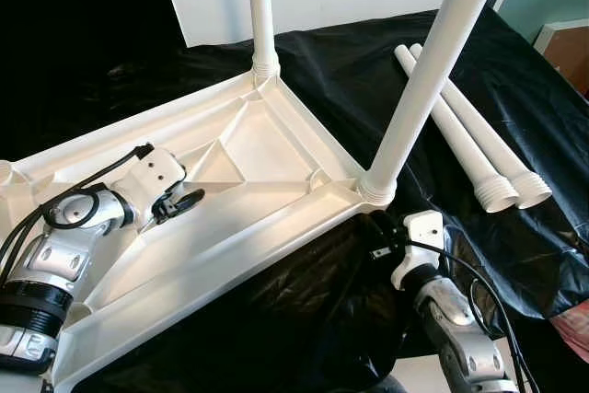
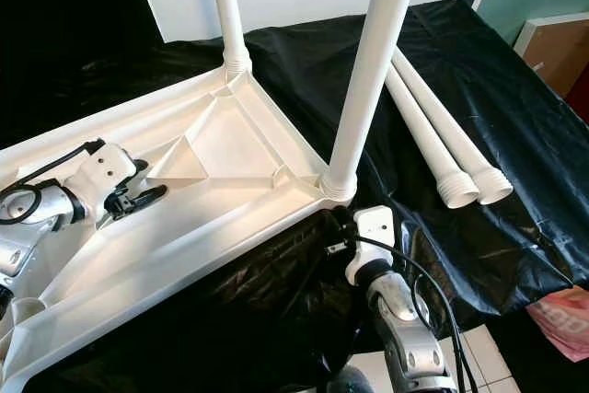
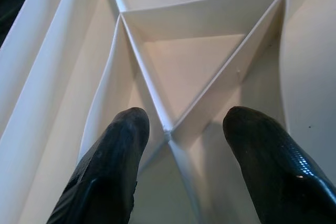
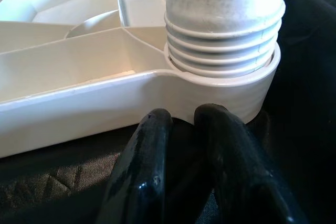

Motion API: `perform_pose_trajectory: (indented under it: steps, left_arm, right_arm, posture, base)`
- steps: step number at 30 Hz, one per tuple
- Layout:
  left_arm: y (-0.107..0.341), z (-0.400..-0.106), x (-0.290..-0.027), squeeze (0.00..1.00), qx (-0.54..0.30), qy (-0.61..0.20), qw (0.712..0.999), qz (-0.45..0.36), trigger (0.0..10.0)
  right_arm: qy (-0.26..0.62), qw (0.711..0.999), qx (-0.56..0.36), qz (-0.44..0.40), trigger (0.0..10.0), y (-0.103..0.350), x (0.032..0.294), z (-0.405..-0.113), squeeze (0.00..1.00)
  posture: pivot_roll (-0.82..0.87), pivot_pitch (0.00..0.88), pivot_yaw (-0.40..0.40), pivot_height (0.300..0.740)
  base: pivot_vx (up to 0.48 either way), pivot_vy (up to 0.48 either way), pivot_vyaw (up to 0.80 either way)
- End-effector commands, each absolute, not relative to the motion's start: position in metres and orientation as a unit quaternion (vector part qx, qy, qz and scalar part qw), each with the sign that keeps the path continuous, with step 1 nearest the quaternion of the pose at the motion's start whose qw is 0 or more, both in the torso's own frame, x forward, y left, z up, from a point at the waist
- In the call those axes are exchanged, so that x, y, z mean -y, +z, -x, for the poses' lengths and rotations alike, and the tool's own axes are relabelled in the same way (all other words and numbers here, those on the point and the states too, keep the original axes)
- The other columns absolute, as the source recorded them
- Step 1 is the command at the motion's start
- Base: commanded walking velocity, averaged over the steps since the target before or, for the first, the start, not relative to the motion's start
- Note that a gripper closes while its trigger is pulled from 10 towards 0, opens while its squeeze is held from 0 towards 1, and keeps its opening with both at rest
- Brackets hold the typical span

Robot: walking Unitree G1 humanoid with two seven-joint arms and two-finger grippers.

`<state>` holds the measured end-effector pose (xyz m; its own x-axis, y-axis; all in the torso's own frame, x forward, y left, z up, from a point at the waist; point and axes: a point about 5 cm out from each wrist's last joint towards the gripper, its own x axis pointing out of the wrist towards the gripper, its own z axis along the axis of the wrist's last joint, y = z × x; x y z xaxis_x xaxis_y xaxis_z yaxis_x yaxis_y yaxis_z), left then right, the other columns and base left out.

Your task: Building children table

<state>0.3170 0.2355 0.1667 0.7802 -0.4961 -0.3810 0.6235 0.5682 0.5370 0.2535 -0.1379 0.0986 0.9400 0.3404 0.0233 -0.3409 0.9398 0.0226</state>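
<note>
The white plastic tabletop (image 1: 230, 218) lies upside down on a black sheet (image 1: 304, 319), its ribbed underside facing up. Two white legs stand screwed into its corner sockets: the near leg (image 1: 419, 89) at the corner closest to the right arm, the far leg (image 1: 261, 16) at the corner beyond it. Two loose legs (image 1: 479, 149) lie side by side on the sheet, well apart from the tabletop, past the near leg. The left gripper (image 1: 189, 202) rests inside the tabletop's underside, its fingers (image 3: 113, 166) spread apart over the point where three ribs meet. The right gripper (image 4: 181, 124) sits just below the tabletop's edge at the near leg's socket, its fingers pressed close together, gripping nothing.
</note>
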Motion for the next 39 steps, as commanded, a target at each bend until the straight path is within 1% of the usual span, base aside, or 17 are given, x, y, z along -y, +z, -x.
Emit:
perform_pose_trajectory:
  steps: [1,10,11,14,15,16,18,19,20,23,24,27,29,31,35,37,39]
  left_arm:
    - [0.164,-0.316,-0.248,0.00,-0.100,-0.274,0.890,-0.349,10.0]
    - [0.164,-0.317,-0.249,0.00,-0.099,-0.276,0.888,-0.354,10.0]
    - [0.154,-0.304,-0.247,0.00,-0.126,-0.320,0.873,-0.345,10.0]
    - [0.148,-0.293,-0.244,0.00,-0.147,-0.354,0.860,-0.336,10.0]
    - [0.142,-0.281,-0.229,0.00,-0.156,-0.406,0.844,-0.314,10.0]
    - [0.142,-0.281,-0.229,0.00,-0.156,-0.406,0.844,-0.314,10.0]
    - [0.139,-0.271,-0.198,0.00,-0.152,-0.470,0.828,-0.265,10.0]
    - [0.139,-0.271,-0.198,0.00,-0.152,-0.470,0.828,-0.265,10.0]
    - [0.141,-0.269,-0.186,0.00,-0.141,-0.487,0.824,-0.252,10.0]
    - [0.142,-0.270,-0.180,0.00,-0.134,-0.494,0.823,-0.246,10.0]
    - [0.147,-0.272,-0.171,0.00,-0.113,-0.498,0.825,-0.242,10.0]
    - [0.153,-0.280,-0.164,0.00,-0.082,-0.486,0.836,-0.240,10.0]
    - [0.163,-0.294,-0.161,0.00,-0.038,-0.449,0.858,-0.247,10.0]
    - [0.169,-0.304,-0.165,0.00,-0.020,-0.412,0.877,-0.247,10.0]
    - [0.177,-0.307,-0.171,0.00,-0.005,-0.385,0.891,-0.240,10.0]
    - [0.186,-0.306,-0.177,0.00,0.004,-0.374,0.902,-0.217,10.0]
    - [0.189,-0.303,-0.179,0.00,0.003,-0.382,0.903,-0.199,10.0]
  right_arm:
    - [0.178,0.984,-0.002,-0.021,10.0,0.095,0.138,-0.254,0.00]
    - [0.181,0.983,-0.004,-0.023,10.0,0.096,0.138,-0.254,0.00]
    - [0.186,0.982,-0.002,-0.016,10.0,0.098,0.143,-0.266,0.00]
    - [0.189,0.982,0.000,-0.011,10.0,0.101,0.147,-0.275,0.00]
    - [0.195,0.981,0.001,-0.002,10.0,0.104,0.148,-0.285,0.00]
    - [0.195,0.981,0.001,-0.002,10.0,0.104,0.148,-0.285,0.00]
    - [0.200,0.980,0.002,0.009,10.0,0.106,0.149,-0.298,0.00]
    - [0.200,0.980,0.002,0.009,10.0,0.106,0.149,-0.298,0.00]
    - [0.199,0.980,0.003,0.014,10.0,0.107,0.149,-0.302,0.00]
    - [0.198,0.980,0.004,0.017,10.0,0.107,0.149,-0.304,0.00]
    - [0.193,0.981,0.006,0.020,10.0,0.108,0.150,-0.307,0.00]
    - [0.186,0.982,0.008,0.025,10.0,0.110,0.153,-0.309,0.00]
    - [0.169,0.985,0.013,0.032,10.0,0.111,0.158,-0.312,0.00]
    - [0.148,0.988,0.016,0.038,10.0,0.111,0.165,-0.312,0.00]
    - [0.133,0.990,0.023,0.035,10.0,0.113,0.170,-0.312,0.00]
    - [0.123,0.991,0.033,0.032,10.0,0.115,0.172,-0.310,0.00]
    - [0.121,0.991,0.039,0.030,10.0,0.116,0.172,-0.309,0.00]
  posture:
    - [0.01,0.172,0.008,0.740]
    - [0.01,0.172,0.008,0.740]
    - [0.02,0.165,0.006,0.740]
    - [0.02,0.165,0.006,0.740]
    - [0.02,0.166,0.006,0.740]
    - [0.02,0.166,0.006,0.740]
    - [0.02,0.166,0.009,0.740]
    - [0.02,0.166,0.009,0.740]
    - [0.02,0.166,0.009,0.740]
    - [0.02,0.166,0.009,0.740]
    - [0.02,0.165,0.012,0.740]
    - [0.02,0.163,0.012,0.740]
    - [0.03,0.163,0.014,0.740]
    - [0.03,0.164,0.017,0.740]
    - [0.03,0.168,0.022,0.740]
    - [0.03,0.171,0.025,0.740]
    - [0.03,0.173,0.027,0.740]
  base:
    - [0.000,0.000,0.00]
    - [0.000,0.000,0.00]
    - [0.000,0.000,0.00]
    - [0.000,0.000,0.00]
    - [0.000,0.000,0.00]
    - [0.000,0.000,0.00]
    - [0.000,0.000,0.00]
    - [0.000,0.000,0.00]
    - [0.000,0.000,0.00]
    - [0.000,0.000,0.00]
    - [0.000,0.000,0.00]
    - [0.000,0.000,0.00]
    - [0.000,0.000,0.00]
    - [0.000,0.000,0.00]
    - [0.000,0.000,0.00]
    - [0.000,0.000,0.00]
    - [0.000,0.000,0.00]
